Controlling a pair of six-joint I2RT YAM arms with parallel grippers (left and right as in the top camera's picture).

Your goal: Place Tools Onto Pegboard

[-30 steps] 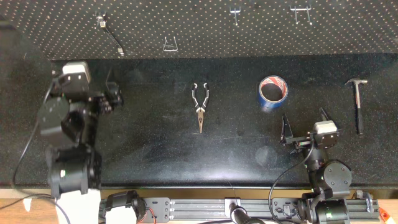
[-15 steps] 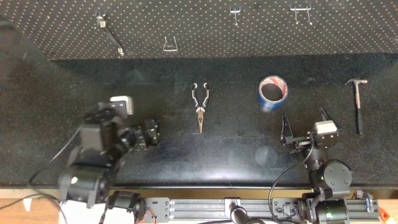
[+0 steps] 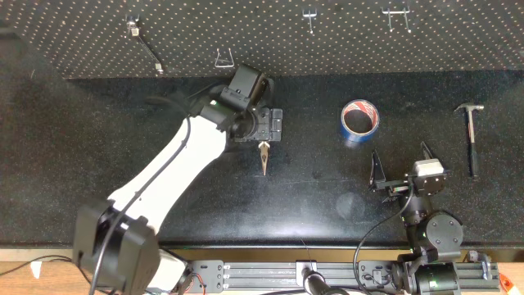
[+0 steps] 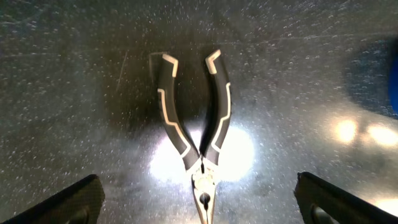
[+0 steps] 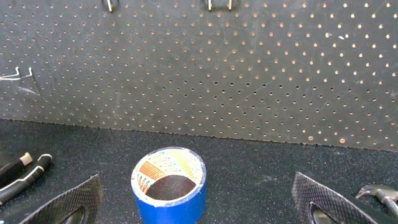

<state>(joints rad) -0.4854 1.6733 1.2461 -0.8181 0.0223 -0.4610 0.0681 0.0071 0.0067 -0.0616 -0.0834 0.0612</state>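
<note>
Pliers (image 4: 200,163) laid flat on worktop (image 3: 205,188), handles spread; not yet gripped. Left gripper (image 3: 264,127) held over them, fingers wide apart, one either side. Right gripper (image 3: 400,164) kept near own base, fingers wide, nothing held. Tape roll (image 3: 359,120) and hammer (image 3: 471,135) left lying below pegboard (image 3: 327,49). Slim dark item (image 3: 147,49) seen hanging there, judged already placed. Three tools judged outstanding; hooks (image 3: 309,16) bare.

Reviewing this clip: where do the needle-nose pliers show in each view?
Top view: pliers mid-table, handles hidden under the left hand, nose pointing toward the arm bases.
Left wrist view: pliers in the centre, handles spread.
Right wrist view: two handle ends at the picture's edge.
Shared landmark: blue tape roll.
</note>
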